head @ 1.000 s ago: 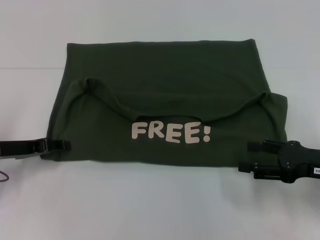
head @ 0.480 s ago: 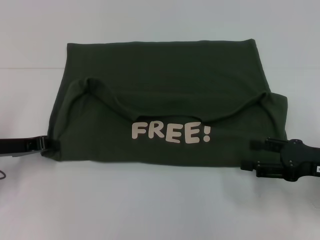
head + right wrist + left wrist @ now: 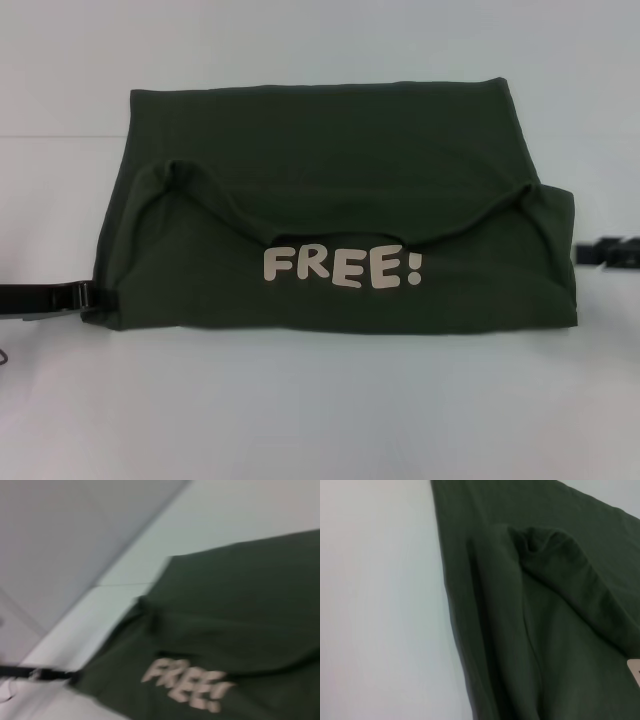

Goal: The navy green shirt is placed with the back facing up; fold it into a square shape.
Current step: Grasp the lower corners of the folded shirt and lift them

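Note:
The navy green shirt (image 3: 330,210) lies on the white table (image 3: 320,410), folded so that its near part is turned over and shows cream "FREE!" lettering (image 3: 342,266). My left gripper (image 3: 95,294) lies low at the shirt's near left corner, its tip just at the fabric edge. My right gripper (image 3: 600,252) shows only as a small dark piece at the right border, clear of the shirt's right edge. The left wrist view holds the shirt (image 3: 545,630) and its fold. In the right wrist view I see the shirt (image 3: 240,610) and, far off, the left gripper (image 3: 52,674).
White table surface surrounds the shirt on all sides. A thin seam runs across the table's far part. A thin cable (image 3: 5,353) shows at the left border.
My left gripper has closed on the shirt's near left corner. My right gripper has left the near right corner and moved right and farther back, almost out of view.

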